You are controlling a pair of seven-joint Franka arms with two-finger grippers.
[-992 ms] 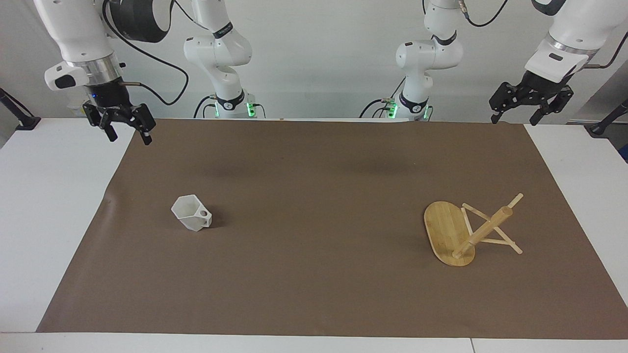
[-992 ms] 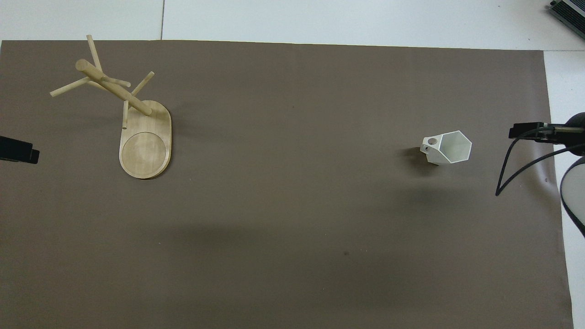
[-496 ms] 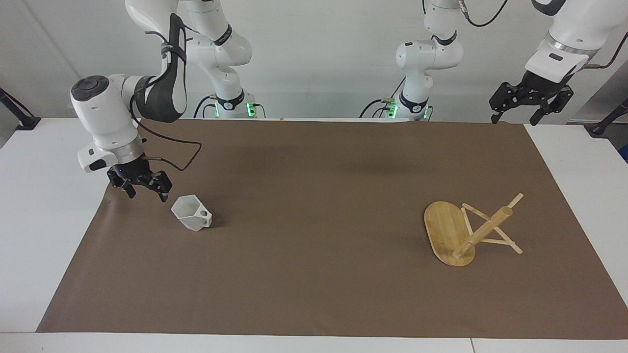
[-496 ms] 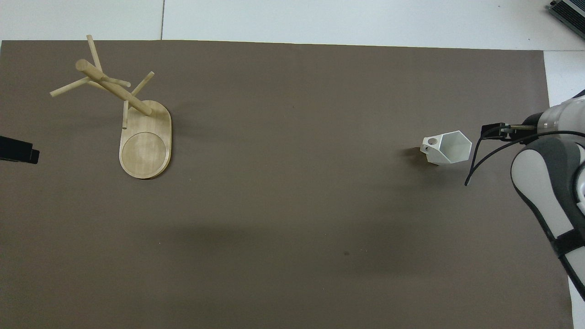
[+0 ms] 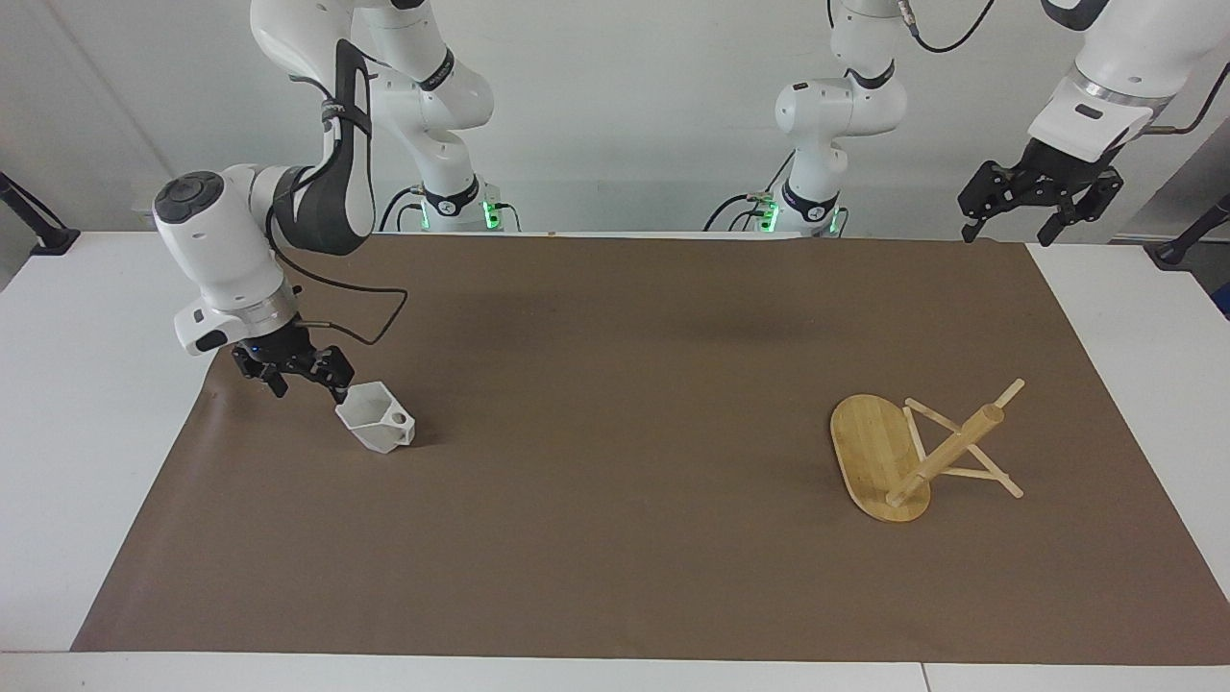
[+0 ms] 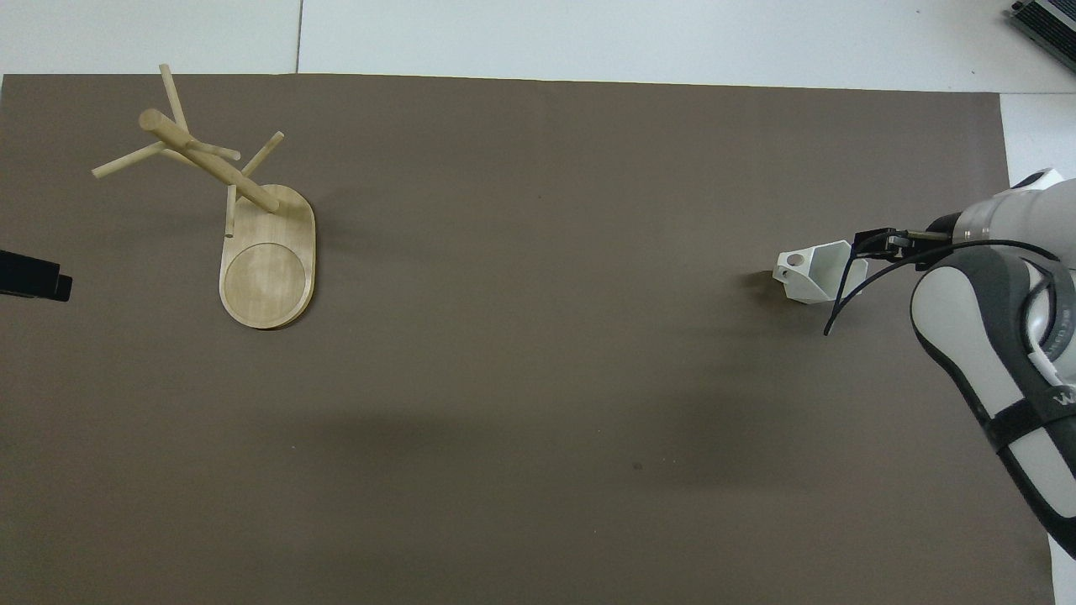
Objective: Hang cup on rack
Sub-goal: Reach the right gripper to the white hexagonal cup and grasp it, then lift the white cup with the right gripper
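Right gripper [image 5: 309, 378] low beside cup [image 5: 377, 418], fingers spread apart, tip just at hexagonal rim; touching or not, can't tell. Cup small, matte white, faceted, tipped on its side on brown mat [image 5: 615, 538] toward right arm's end, blocky handle w/ round hole. Rack [image 5: 913, 452] upright toward left arm's end. Left gripper [image 5: 1038, 207] waiting up over mat corner, fingers apart.
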